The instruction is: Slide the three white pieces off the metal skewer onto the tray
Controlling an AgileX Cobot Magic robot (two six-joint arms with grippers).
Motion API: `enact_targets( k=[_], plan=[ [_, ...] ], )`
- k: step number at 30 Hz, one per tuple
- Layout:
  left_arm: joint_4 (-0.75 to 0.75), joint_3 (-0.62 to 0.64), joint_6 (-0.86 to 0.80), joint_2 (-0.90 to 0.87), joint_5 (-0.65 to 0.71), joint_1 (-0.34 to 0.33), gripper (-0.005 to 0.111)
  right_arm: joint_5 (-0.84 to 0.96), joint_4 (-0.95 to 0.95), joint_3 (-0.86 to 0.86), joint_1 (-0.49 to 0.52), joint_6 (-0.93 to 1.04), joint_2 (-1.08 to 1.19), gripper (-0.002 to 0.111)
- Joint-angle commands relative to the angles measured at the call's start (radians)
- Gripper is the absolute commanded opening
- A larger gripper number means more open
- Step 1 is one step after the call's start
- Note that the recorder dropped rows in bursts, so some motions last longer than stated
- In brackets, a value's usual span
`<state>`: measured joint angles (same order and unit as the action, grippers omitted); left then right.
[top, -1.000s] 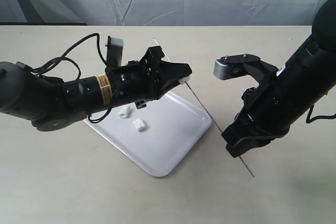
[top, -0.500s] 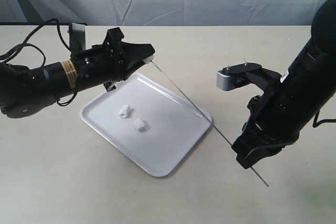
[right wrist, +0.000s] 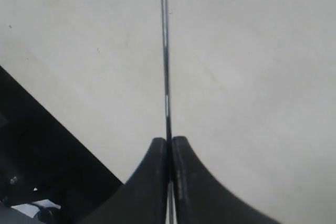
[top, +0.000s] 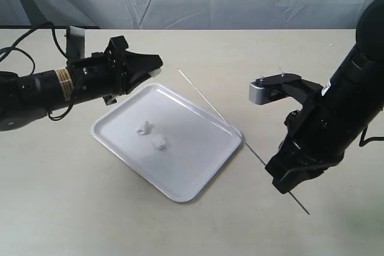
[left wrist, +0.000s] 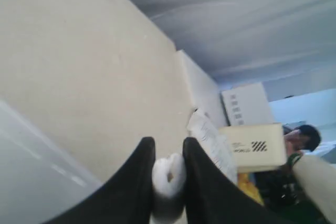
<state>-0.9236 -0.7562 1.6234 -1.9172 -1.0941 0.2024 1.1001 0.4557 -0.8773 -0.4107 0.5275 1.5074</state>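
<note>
Left gripper (top: 153, 64) clamped on the third white piece (left wrist: 168, 179), tips just outside the tray (top: 198, 148) rim. Two pieces (top: 144, 128) lie on it, near the tips. Right gripper (top: 288, 179) pinched on the bare skewer (top: 210, 103). Best: carry the tips over the tray middle, lower, then part the jaws.

Soft, even light is seen in the exterior view: only faint shadows are cast on the pale matte table (top: 180, 226) under the black right gripper (top: 283, 181), and a sheen is carried by the flat glossy white plastic tray (top: 198, 148) near the black left gripper (top: 155, 63). In the left wrist view the small white marshmallow-like piece (left wrist: 168, 182) between the black fingers (left wrist: 134, 187) is rendered soft and blurred, with a washed-out bluish background beyond them. In the right wrist view bright glints are shown along the thin grey metal skewer (right wrist: 166, 66) ahead of the blurred fingertips (right wrist: 157, 171).
</note>
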Motion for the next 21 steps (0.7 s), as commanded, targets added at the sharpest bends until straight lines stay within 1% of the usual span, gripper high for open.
enact_targets(
  k=[1, 5, 7, 9, 14, 17, 21],
  plan=[
    [-0.182, -0.003, -0.009, 0.002, 0.183, 0.027, 0.019, -0.058, 0.038, 0.004, 0.001, -0.008, 0.027, -0.001],
    [-0.322, -0.003, -0.009, 0.002, 0.376, 0.053, 0.019, -0.092, 0.151, 0.004, 0.001, 0.003, 0.123, -0.001],
    [-0.339, 0.001, -0.011, 0.002, 0.417, 0.058, 0.02, -0.104, 0.204, 0.004, 0.001, 0.036, 0.175, -0.001],
    [-0.343, 0.0, -0.016, 0.002, 0.425, 0.058, 0.022, -0.131, 0.235, 0.004, 0.001, 0.073, 0.221, -0.001],
    [-0.308, 0.0, -0.087, 0.002, 0.43, 0.058, 0.037, -0.239, 0.239, -0.009, 0.001, 0.093, 0.313, -0.001],
    [-0.263, 0.0, -0.112, 0.002, 0.43, 0.058, 0.041, -0.232, 0.282, -0.048, 0.001, 0.098, 0.372, -0.001],
    [-0.258, -0.001, -0.122, 0.004, 0.416, 0.057, 0.045, -0.217, 0.327, -0.121, -0.041, 0.109, 0.426, -0.001]
  ],
)
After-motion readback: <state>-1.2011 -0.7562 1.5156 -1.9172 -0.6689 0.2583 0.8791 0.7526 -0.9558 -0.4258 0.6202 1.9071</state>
